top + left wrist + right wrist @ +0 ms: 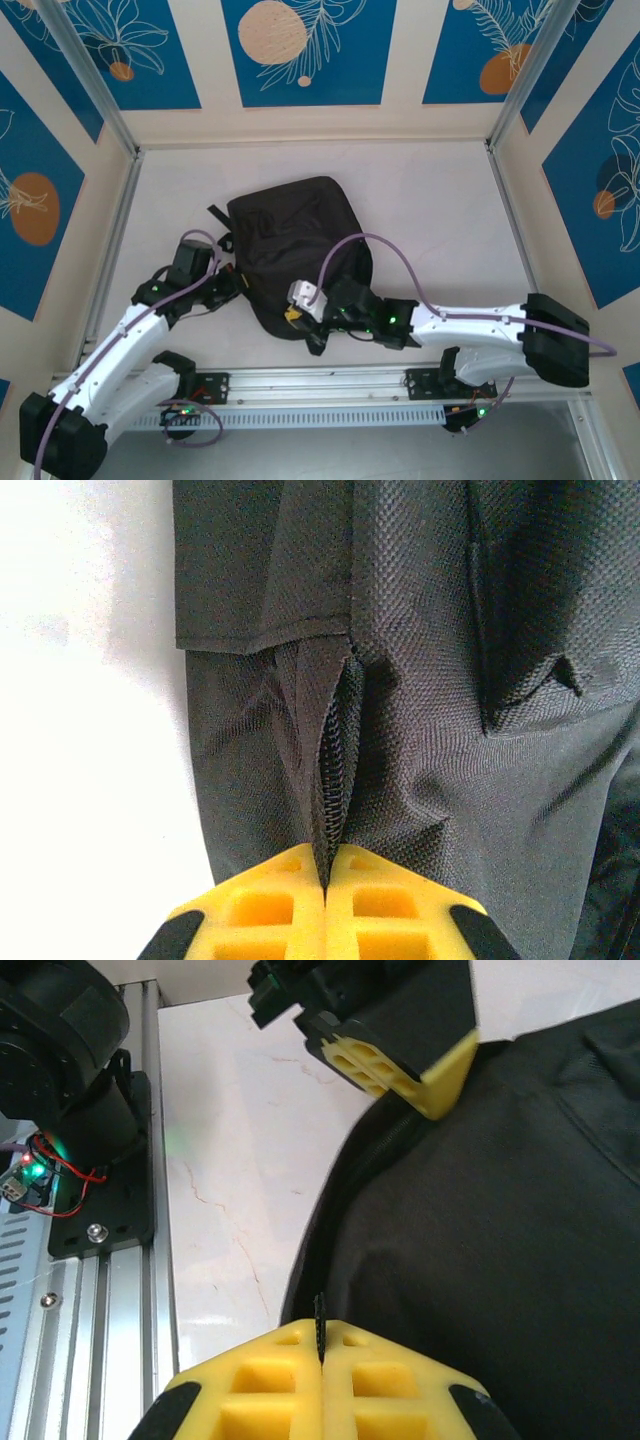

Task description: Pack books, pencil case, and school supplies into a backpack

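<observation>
Near the middle of the counter [430,190], slightly toward its left edge, the backpack [290,230] is laid flat, and both grippers are set at its near-left corner. The left gripper [325,880] is clenched on the end of the zip [335,745], its yellow pads pressed together over the teeth, apparently so that the fabric is anchored and kept taut. The right gripper [322,1350] is clenched on a thin black tab [320,1312], judged to be the zip pull, close by on the same seam. With one end pinned, the slider can be drawn without the soft bag being dragged. Whether the zip is being opened or closed cannot be told.
</observation>
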Controlling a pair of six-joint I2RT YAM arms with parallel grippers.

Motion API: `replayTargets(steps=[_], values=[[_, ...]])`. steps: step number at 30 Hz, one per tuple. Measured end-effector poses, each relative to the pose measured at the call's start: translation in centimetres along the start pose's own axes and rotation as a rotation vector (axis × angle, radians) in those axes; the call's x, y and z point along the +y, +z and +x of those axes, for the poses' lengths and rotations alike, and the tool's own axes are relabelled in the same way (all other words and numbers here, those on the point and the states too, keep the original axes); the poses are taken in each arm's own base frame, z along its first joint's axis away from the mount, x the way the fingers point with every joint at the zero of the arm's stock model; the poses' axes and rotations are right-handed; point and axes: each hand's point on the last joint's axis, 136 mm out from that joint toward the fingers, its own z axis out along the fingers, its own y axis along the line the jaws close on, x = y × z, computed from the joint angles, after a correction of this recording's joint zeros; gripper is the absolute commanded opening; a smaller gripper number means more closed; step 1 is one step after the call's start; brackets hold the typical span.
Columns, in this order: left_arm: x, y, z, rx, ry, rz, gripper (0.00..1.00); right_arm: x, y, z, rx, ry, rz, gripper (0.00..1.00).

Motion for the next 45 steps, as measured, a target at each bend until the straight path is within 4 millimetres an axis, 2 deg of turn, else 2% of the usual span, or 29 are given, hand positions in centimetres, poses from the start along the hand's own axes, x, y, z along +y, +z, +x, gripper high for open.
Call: replayTargets(steps=[7, 13, 19, 20, 23, 24, 25, 28, 30, 34, 37, 42, 45], values=[[0.7, -0.6, -1.3, -0.027, -0.025, -0.013, 0.0, -3.4, -2.8, 0.9, -0.012, 0.07, 0.112, 0.0], [0.4, -1.3, -2.4, -0.021, -0.031, -0.008, 0.0, -6.1, -4.5, 1.1, -0.044, 0.154, 0.186, 0.0], [-0.2, -1.0, -4.0, 0.021, 0.008, -0.062, 0.0, -4.3, -3.7, 0.2, -0.075, 0.149, 0.066, 0.0], [-0.5, -0.9, -4.4, 0.027, 0.017, -0.071, 0.03, -3.8, -3.4, 0.3, -0.072, 0.148, 0.043, 0.0], [-0.9, -0.6, -6.0, 0.03, 0.044, -0.109, 0.13, -2.1, -1.4, 0.4, -0.041, 0.147, -0.022, 0.0], [-0.9, -0.5, -6.6, 0.027, 0.052, -0.125, 0.23, -1.4, -0.6, 0.1, -0.032, 0.139, -0.044, 0.0], [-1.1, -0.6, -7.3, 0.014, 0.062, -0.135, 0.39, -0.6, 0.2, -0.3, -0.026, 0.133, -0.068, 0.0], [-2.2, -1.6, -8.9, -0.04, 0.093, -0.116, 0.48, 1.0, 2.1, -1.7, -0.03, 0.125, -0.108, 0.0], [-3.0, -2.7, -9.1, -0.073, 0.108, -0.092, 0.52, 1.4, 3.1, -2.5, -0.043, 0.133, -0.118, 0.0], [-3.5, -5.8, -8.0, -0.137, 0.105, -0.039, 0.57, 1.4, 4.9, -2.9, -0.043, 0.155, -0.111, 0.0], [-2.9, -6.9, -6.0, -0.145, 0.06, 0.007, 0.57, 1.3, 5.8, -3.2, -0.045, 0.16, -0.105, 0.0], [0.7, -4.8, -1.1, -0.028, -0.112, 0.004, 0.53, 0.9, 6.0, -3.7, -0.059, 0.16, -0.082, 0.0], [2.1, -3.8, 0.6, 0.023, -0.181, -0.024, 0.53, 0.9, 6.0, -3.7, -0.061, 0.163, -0.082, 0.0]])
